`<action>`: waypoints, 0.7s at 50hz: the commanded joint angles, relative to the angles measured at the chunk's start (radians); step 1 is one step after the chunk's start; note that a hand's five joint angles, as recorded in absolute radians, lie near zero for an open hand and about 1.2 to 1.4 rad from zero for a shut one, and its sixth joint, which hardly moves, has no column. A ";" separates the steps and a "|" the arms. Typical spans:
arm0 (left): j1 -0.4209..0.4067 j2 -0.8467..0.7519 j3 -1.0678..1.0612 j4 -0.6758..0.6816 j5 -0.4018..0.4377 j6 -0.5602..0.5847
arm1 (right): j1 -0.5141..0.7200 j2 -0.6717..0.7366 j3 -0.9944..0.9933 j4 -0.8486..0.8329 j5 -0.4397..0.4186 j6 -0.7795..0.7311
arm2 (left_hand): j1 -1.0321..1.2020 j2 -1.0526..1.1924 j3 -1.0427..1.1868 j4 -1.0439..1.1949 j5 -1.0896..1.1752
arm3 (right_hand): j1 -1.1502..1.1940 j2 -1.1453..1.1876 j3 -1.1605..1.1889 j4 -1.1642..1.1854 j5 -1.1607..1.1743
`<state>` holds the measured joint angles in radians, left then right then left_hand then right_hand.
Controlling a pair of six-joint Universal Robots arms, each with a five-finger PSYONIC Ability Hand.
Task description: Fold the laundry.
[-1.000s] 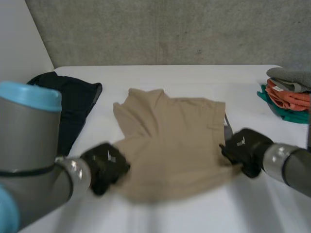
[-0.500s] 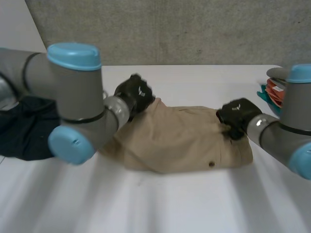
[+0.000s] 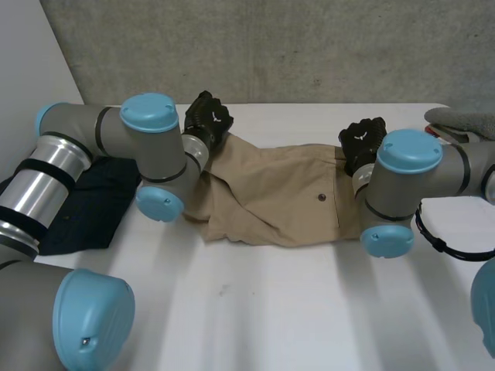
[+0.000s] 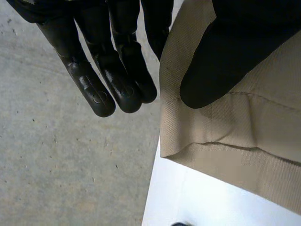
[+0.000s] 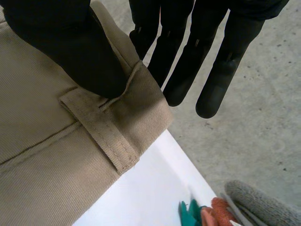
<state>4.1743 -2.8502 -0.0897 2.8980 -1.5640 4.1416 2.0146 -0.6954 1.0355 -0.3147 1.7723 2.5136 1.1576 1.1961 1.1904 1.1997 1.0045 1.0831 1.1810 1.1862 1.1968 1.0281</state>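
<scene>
Left hand (image 3: 207,120) and right hand (image 3: 362,139) at far corners of the tan trousers (image 3: 271,197), fingers straight, thumbs on the cloth.

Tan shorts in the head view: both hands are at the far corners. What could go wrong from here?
1. The left hand and right hand each lay a thumb on a far corner of the tan shorts, fingers straight beyond it. Pulling away could drag the corners and loosen the fold.
2. Both corners, one bearing a belt loop, are held up above the table and may slip from the hands.
</scene>
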 commanded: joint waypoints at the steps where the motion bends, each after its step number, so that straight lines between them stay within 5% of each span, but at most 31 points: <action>1: 0.033 0.017 -0.033 0.001 -0.013 -0.001 | -0.004 0.040 -0.025 -0.061 0.039 -0.045 | 0.239 0.200 0.206 0.197 0.217 | 0.313 0.215 0.210 0.199 0.194; 9: 0.055 0.031 -0.036 -0.009 -0.033 -0.034 | -0.007 0.083 -0.063 -0.073 0.024 -0.050 | 0.239 0.200 0.206 0.197 0.217 | 0.313 0.215 0.210 0.199 0.194; 10: 0.052 0.035 -0.041 -0.013 -0.030 -0.047 | -0.005 0.088 -0.066 -0.075 0.016 -0.044 | 0.070 0.032 0.038 0.028 0.049 | 0.313 0.215 0.210 0.199 0.194; 11: 0.046 0.046 -0.051 -0.016 -0.022 -0.075 | -0.002 0.092 -0.072 -0.075 0.004 -0.032 | -0.437 -0.475 -0.470 -0.479 -0.458 | 0.246 0.148 0.143 0.132 0.126; 12: 0.040 0.055 -0.059 -0.014 -0.024 -0.095 | -0.001 0.096 -0.075 -0.076 0.003 -0.024 | -0.715 -0.754 -0.748 -0.757 -0.737 | 0.091 -0.007 -0.012 -0.022 -0.028; 14: 0.036 0.069 -0.071 -0.011 -0.021 -0.121 | 0.003 0.100 -0.084 -0.076 0.002 -0.007 | -0.966 -1.005 -0.999 -1.009 -0.988 | -0.258 -0.355 -0.361 -0.371 -0.377; 15: 0.035 0.084 -0.082 -0.009 -0.024 -0.147 | 0.006 0.108 -0.098 -0.070 0.009 0.004 | -0.983 -1.022 -1.016 -1.025 -1.005 | -0.669 -0.767 -0.773 -0.783 -0.789; 17: 0.035 0.101 -0.090 -0.006 -0.028 -0.173 | 0.012 0.112 -0.110 -0.069 0.022 0.011 | -0.983 -1.022 -1.016 -1.025 -1.005 | -0.899 -0.997 -1.002 -1.013 -1.018; 26: 0.070 0.251 -0.214 -0.061 -0.111 -0.303 | -0.019 0.045 -0.098 -0.040 0.067 0.056 | -0.983 -1.022 -1.016 -1.025 -1.005 | -0.909 -1.006 -1.012 -1.022 -1.028; 35: 0.104 0.488 -0.611 -0.226 -0.006 -0.409 | -0.066 -0.070 -0.034 0.194 -0.082 0.128 | -0.778 -0.816 -0.810 -0.820 -0.799 | -0.909 -1.006 -1.012 -1.022 -1.028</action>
<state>4.2566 -2.4971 -0.4544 2.7593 -1.6518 3.7898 1.9743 -0.7050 0.9649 -0.2793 1.7979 2.6085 0.2062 0.2144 0.2168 0.2088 0.0544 0.2205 0.2108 0.2095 0.2152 0.0481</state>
